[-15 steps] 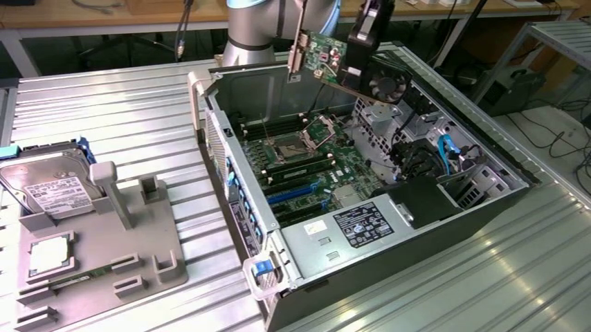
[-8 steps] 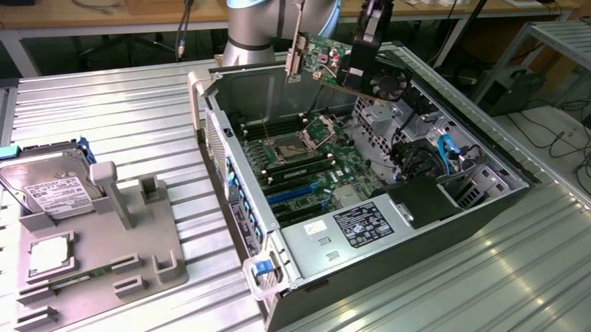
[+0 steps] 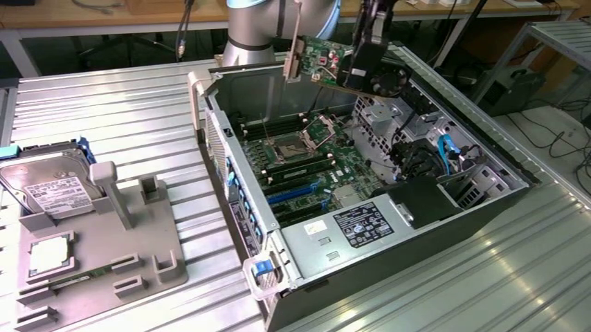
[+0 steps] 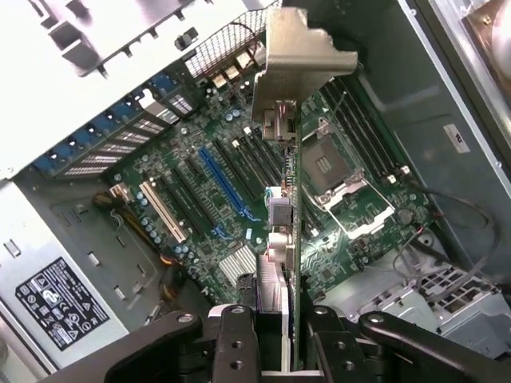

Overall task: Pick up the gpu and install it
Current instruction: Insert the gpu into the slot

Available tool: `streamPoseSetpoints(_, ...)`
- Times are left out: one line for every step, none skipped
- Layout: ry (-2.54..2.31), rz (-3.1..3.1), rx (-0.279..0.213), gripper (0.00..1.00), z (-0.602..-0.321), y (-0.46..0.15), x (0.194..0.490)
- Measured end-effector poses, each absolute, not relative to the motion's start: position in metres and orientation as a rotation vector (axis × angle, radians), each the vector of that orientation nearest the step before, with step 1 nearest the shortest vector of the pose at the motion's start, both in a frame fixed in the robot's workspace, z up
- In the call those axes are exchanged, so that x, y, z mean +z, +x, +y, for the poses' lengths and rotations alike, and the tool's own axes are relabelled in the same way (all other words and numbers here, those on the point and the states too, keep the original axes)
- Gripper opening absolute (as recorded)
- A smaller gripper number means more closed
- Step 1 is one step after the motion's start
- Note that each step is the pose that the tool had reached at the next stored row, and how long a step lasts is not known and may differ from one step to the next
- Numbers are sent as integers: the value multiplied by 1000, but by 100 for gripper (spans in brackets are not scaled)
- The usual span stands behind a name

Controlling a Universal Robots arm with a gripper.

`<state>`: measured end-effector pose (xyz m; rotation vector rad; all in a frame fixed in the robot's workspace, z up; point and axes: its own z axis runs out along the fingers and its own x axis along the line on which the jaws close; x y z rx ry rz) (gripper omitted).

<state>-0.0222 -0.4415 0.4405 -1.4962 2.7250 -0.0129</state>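
Right now the gripper (image 3: 360, 66) is pinching the gpu (image 3: 319, 59) tight between its fingers and holding it up in the air over the open computer case (image 3: 217, 138). The card's silver bracket (image 4: 303, 56) is hanging above the green board (image 4: 200, 199) inside.

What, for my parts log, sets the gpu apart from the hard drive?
The gpu is a thin green card with a bracket; the hard drive a silver box with a white label. The gpu is held on edge by the gripper over the case; the hard drive lies label-up on the grey fixture. Neither is installed.
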Motion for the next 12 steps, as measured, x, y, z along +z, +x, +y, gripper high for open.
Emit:
streamPoseSetpoints(-1513,2716,-13,28,-441,-22,441)
streamPoseSetpoints(-1532,2705,-12,28,-441,-22,441)
streamPoseSetpoints(-1549,2695,-12,28,-441,-22,441)
streamPoseSetpoints(-1569,2683,-11,28,-441,-22,441)
streamPoseSetpoints(-1592,2670,-11,28,-441,-22,441)
streamPoseSetpoints(-1612,2658,-11,28,-441,-22,441)
streamPoseSetpoints(-1634,2644,-10,28,-441,-22,441)
streamPoseSetpoints(-1658,2629,-10,28,-441,-22,441)
streamPoseSetpoints(-1680,2615,-10,28,-441,-22,441)
streamPoseSetpoints(-1702,2601,-9,28,-441,-22,440)
streamPoseSetpoints(-1727,2585,-9,28,-441,-22,440)
streamPoseSetpoints(-1750,2568,-8,28,-441,-22,440)
